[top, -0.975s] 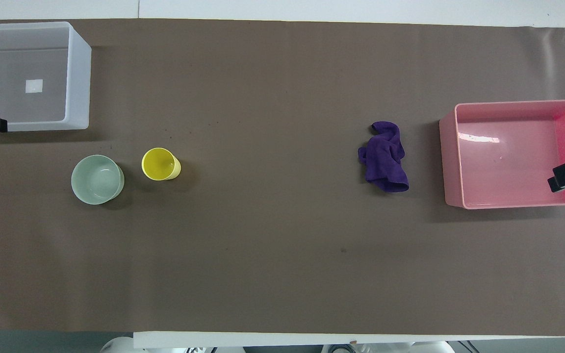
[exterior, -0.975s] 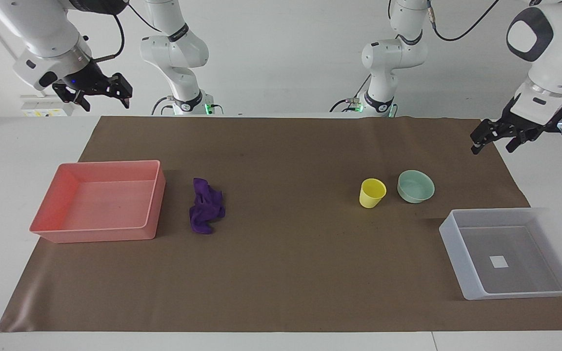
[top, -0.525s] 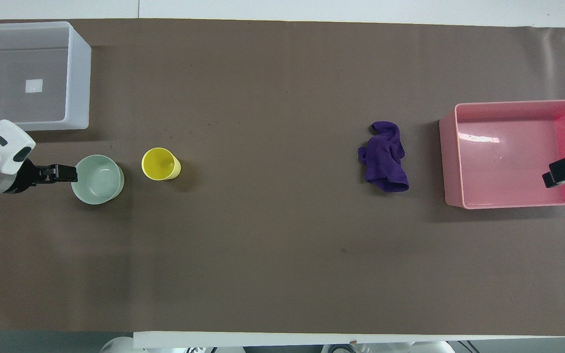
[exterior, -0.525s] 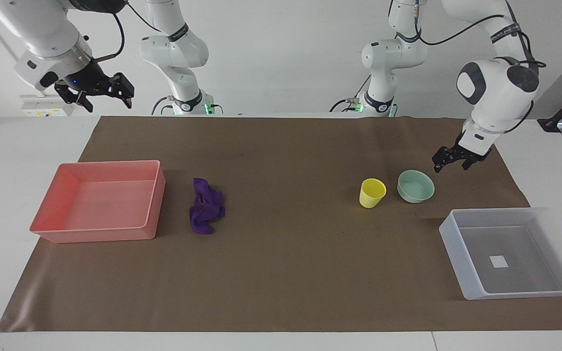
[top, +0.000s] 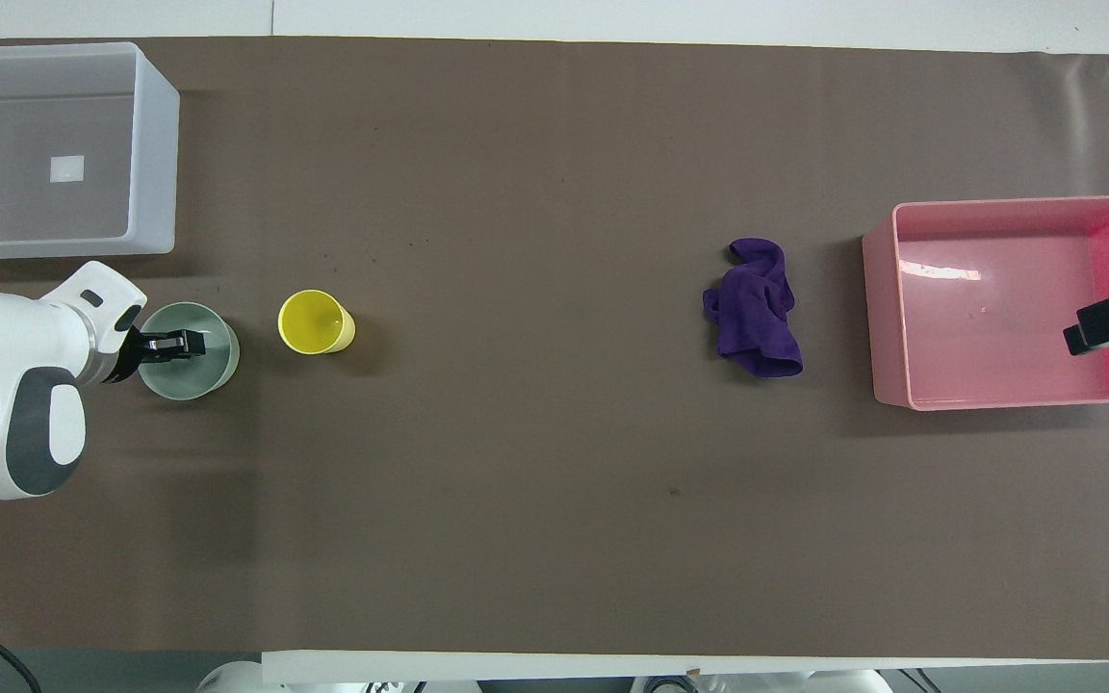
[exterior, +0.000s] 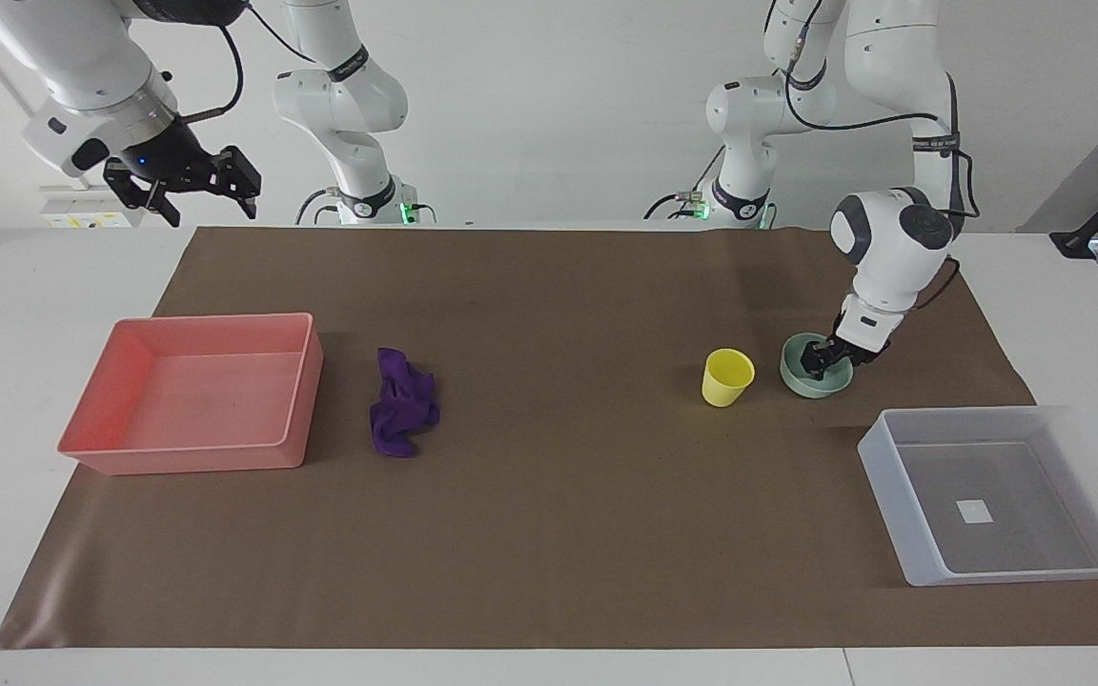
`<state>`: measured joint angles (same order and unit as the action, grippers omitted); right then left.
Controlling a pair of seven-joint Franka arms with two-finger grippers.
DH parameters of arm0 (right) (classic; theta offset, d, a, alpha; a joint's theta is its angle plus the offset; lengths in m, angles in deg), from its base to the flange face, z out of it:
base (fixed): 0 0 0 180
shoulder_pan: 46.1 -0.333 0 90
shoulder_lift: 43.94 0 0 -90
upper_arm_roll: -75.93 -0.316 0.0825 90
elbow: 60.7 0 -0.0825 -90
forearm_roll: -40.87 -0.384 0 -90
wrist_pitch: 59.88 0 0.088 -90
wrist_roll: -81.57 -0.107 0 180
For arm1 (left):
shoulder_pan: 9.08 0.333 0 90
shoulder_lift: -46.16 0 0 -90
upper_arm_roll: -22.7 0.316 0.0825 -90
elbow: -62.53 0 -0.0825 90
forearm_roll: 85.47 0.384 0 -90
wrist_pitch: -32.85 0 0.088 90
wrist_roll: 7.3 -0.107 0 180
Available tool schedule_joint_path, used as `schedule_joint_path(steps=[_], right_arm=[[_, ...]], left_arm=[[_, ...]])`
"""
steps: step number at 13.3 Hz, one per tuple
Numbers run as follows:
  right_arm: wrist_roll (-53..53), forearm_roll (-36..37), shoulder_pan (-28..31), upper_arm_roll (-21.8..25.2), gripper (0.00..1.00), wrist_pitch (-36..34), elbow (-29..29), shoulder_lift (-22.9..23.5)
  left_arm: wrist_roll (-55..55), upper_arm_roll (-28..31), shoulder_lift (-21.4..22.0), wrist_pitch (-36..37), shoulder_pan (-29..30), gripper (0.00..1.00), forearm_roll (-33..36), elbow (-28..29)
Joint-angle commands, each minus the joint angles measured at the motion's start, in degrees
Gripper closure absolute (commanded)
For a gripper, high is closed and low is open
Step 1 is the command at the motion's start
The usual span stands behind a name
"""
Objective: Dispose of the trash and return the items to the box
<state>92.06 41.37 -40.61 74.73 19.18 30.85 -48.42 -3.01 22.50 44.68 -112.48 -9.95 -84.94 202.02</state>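
Note:
The mint-green bowl (exterior: 808, 386) stands on the brown mat beside the yellow cup (exterior: 727, 376), toward the left arm's end. My left gripper (exterior: 818, 360) is down at the bowl, its tip inside the rim; in the overhead view it (top: 169, 344) covers part of the bowl (top: 198, 375). The cup (top: 314, 322) stands upright and untouched. The purple cloth (exterior: 401, 414) lies crumpled beside the pink tray; it also shows in the overhead view (top: 755, 308). My right gripper (exterior: 192, 181) is open and empty, raised high over the pink tray.
The translucent box (exterior: 892, 476) with a white sticker sits farther from the robots than the bowl, at the left arm's end; it also shows in the overhead view (top: 155, 154). The pink tray (exterior: 306, 381) (top: 887, 318) sits at the right arm's end.
My left arm has swung in from the table's end and come down until its gripper is at the mint bowl. The right arm has barely moved.

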Motion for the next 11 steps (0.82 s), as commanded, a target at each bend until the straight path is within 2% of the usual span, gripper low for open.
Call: schedule_joint_path(steps=[1, 3, 5, 6, 7, 9, 11], right_arm=[[-0.7, -1.3, -0.7, -0.3, 0.0, 3.9, 2.1, -0.3], [-1.4, -3.1, -2.8, -0.3, 0.0, 8.0, 1.9, 1.8], [-4.0, -3.3, -5.5, -0.3, 0.0, 11.3, 2.1, 4.5], [-5.0, -3.3, -7.5, -0.3, 0.0, 13.2, 2.5, 6.0], [-7.6, -3.3, -9.7, -0.3, 0.0, 15.3, 3.9, 7.4], [-10.4, -3.3, -13.5, -0.3, 0.0, 23.3, 11.4, 7.2], [-11.2, -3.3, -14.9, -0.3, 0.0, 28.2, 16.2, 7.8]], left_arm=[[1.0, 0.1, 0.6, 10.2, -0.8, 1.0, 0.4, -6.0], [0.6, -0.1, 2.4, 26.2, -0.8, 1.0, 0.4, -14.6], [-2.1, 0.1, 3.6, 37.3, 0.0, 1.0, 0.4, -23.2], [-3.7, 0.4, 2.8, 41.0, 0.2, 1.0, 0.4, -27.5], [-4.1, 0.4, 0.7, 41.9, 1.8, 1.0, 0.1, -31.9], [-3.8, 0.4, -4.8, 39.0, 4.6, 1.0, -2.7, -40.0], [-3.7, 0.4, -14.0, 40.1, 6.7, 1.0, -3.1, -52.8]])
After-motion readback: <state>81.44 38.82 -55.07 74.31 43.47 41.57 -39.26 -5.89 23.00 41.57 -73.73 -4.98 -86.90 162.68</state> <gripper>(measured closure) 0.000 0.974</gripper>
